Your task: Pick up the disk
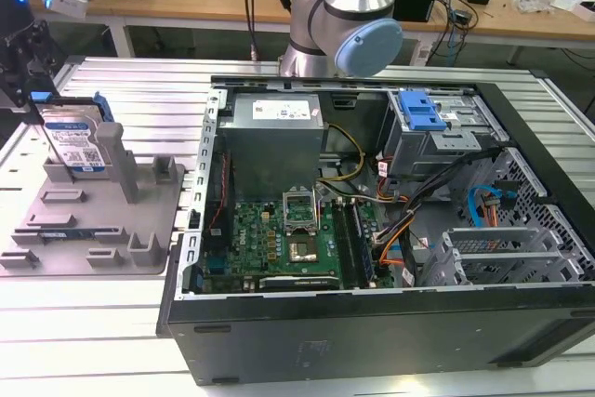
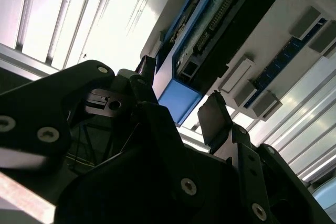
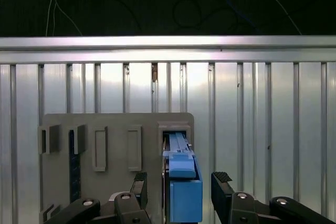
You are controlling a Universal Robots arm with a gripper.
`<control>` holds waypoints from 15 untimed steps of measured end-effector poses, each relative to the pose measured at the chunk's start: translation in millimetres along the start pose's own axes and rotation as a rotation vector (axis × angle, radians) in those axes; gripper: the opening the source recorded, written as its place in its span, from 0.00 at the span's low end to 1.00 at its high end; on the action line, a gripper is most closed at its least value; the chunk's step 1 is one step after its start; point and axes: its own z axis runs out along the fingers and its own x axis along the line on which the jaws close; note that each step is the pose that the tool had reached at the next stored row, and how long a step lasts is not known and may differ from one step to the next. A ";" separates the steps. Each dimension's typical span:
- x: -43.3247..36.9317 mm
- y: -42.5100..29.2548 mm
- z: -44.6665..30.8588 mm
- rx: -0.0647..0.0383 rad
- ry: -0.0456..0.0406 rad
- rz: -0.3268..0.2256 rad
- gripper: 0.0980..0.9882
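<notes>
My claw (image 3: 180, 183) is spread, a finger on either side of the disk (image 3: 184, 203). It stands on edge, its long axis running straight ahead of me.

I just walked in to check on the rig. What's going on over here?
The arm's gripper is down over the disk, which stands on edge in the grey holder at the exterior view's left, beside the open computer case. In the first wrist view its fingers are open, one on each side of the disk with gaps showing. The disk is not yet gripped or lifted.
</notes>
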 end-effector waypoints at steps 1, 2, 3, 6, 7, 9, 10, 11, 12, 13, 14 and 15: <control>0.0 0.0 1.1 0.000 0.0000 -0.001 0.57; 0.0 0.0 2.0 0.000 0.0000 -0.002 0.57; 0.0 -0.1 2.8 0.000 0.0001 -0.003 0.57; -0.1 -0.1 5.8 0.000 0.0002 -0.007 0.57; -0.1 -0.1 6.1 0.000 0.0002 -0.007 0.57; -0.1 -0.1 6.7 0.000 0.0002 -0.007 0.55; -0.1 0.0 6.8 0.000 0.0002 -0.007 0.48; -0.1 0.0 6.9 0.000 0.0002 -0.007 0.48; -0.1 0.1 6.9 0.000 0.0001 -0.007 0.48; -0.1 0.1 7.0 0.000 0.0001 -0.007 0.40; -0.1 0.1 7.0 0.000 0.0001 -0.007 0.40; -0.1 0.1 7.0 0.000 0.0001 -0.007 0.40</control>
